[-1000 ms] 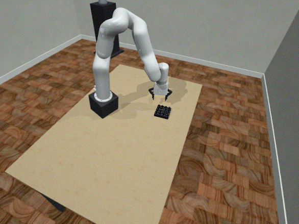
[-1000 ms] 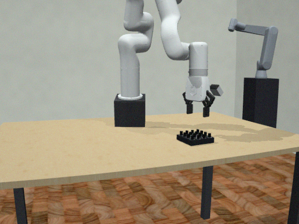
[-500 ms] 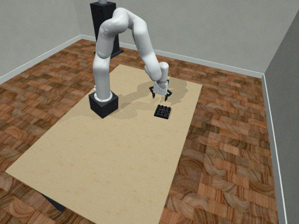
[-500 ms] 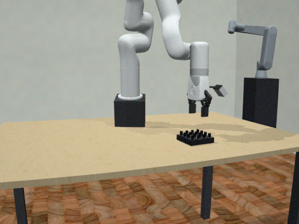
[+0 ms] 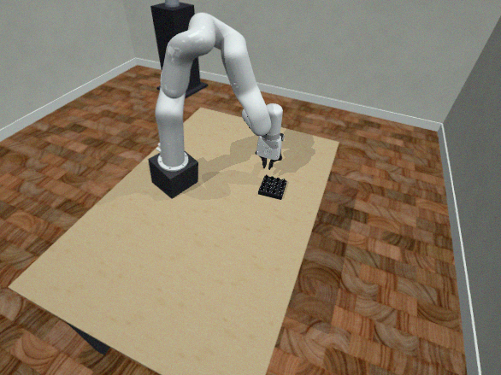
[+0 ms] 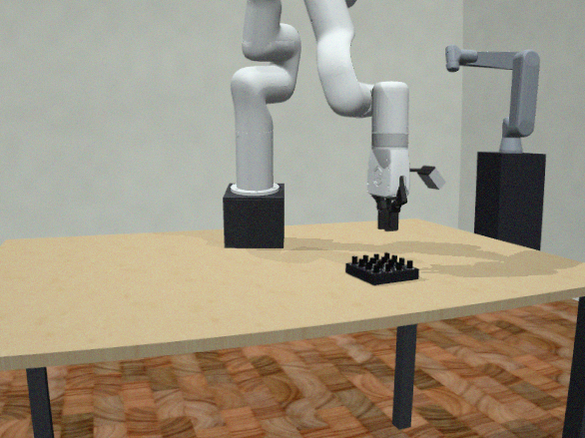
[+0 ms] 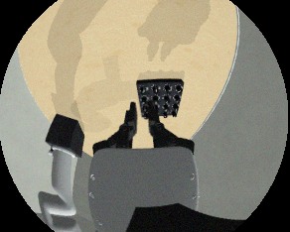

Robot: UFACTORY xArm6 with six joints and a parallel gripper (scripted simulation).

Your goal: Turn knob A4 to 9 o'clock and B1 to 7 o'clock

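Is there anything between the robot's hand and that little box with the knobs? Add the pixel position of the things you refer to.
Nothing but air: the exterior view shows the hand (image 5: 268,168) (image 6: 388,229) (image 7: 142,108) above the knob box (image 5: 272,195) (image 6: 381,277) (image 7: 160,82).

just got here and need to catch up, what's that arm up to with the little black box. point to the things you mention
The white arm's gripper (image 5: 268,168) (image 6: 388,229) (image 7: 142,108) hangs above the black knob box (image 5: 272,187) (image 6: 381,270) (image 7: 160,98), pointing down with its fingers partly open and touching no knob. The box sits on the table (image 5: 179,251) (image 6: 165,293) (image 7: 104,40). Which way the knobs point is too small to tell.

We see the black knob box (image 5: 272,187) (image 6: 381,274) (image 7: 160,99) sitting flat and upright on the tabletop, a low square block with short dark cylindrical knobs standing in a four-by-four grid. Pale marks ring them; we cannot read which way any knob points.
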